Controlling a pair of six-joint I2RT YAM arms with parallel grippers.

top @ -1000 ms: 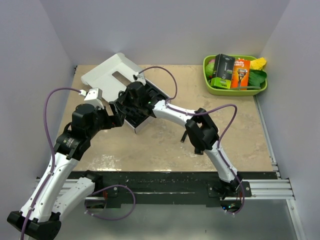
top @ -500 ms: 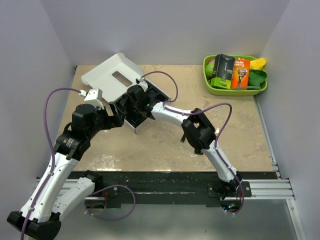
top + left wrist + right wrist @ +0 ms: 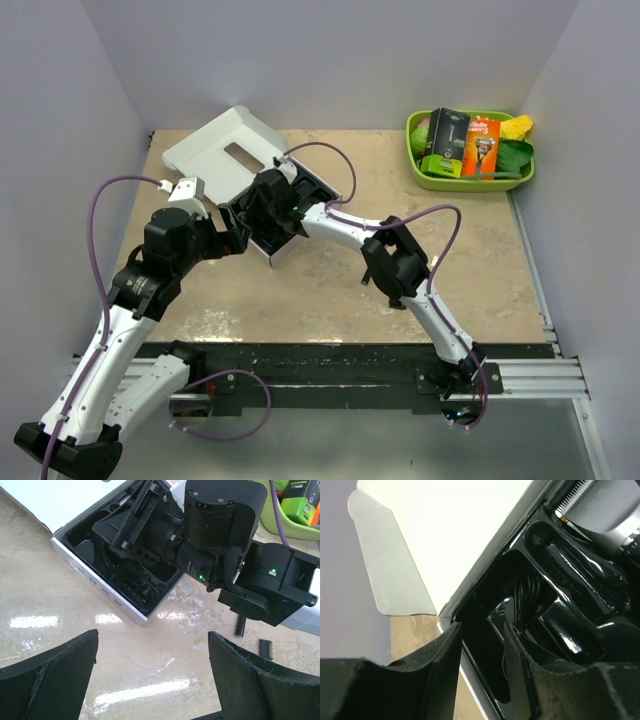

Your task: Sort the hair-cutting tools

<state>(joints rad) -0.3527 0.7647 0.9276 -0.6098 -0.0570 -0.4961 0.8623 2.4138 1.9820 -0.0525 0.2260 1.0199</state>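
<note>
A white flat box (image 3: 215, 150) lies open at the table's back left, with its black moulded insert (image 3: 82, 532) exposed. My right gripper (image 3: 263, 205) reaches into that insert. In the right wrist view its fingers (image 3: 445, 670) stand a little apart over a dark compartment, with nothing between them. The clipper's silver blade end (image 3: 600, 510) lies in the insert to the upper right, and a coiled black cord (image 3: 527, 592) sits just beyond the fingertips. My left gripper (image 3: 152, 635) is wide open and empty over bare table beside the box's near corner. A small black comb attachment (image 3: 266, 649) and a short black bit (image 3: 240, 626) lie on the table.
A green tray (image 3: 470, 182) at the back right holds the black and orange packaged razors (image 3: 482, 145). My right arm's elbow (image 3: 395, 262) hangs over the table's middle. Grey walls close in the left, back and right sides.
My right arm's elbow has shifted a little left, and its gripper has pushed slightly further into the box. The left arm has not moved.
</note>
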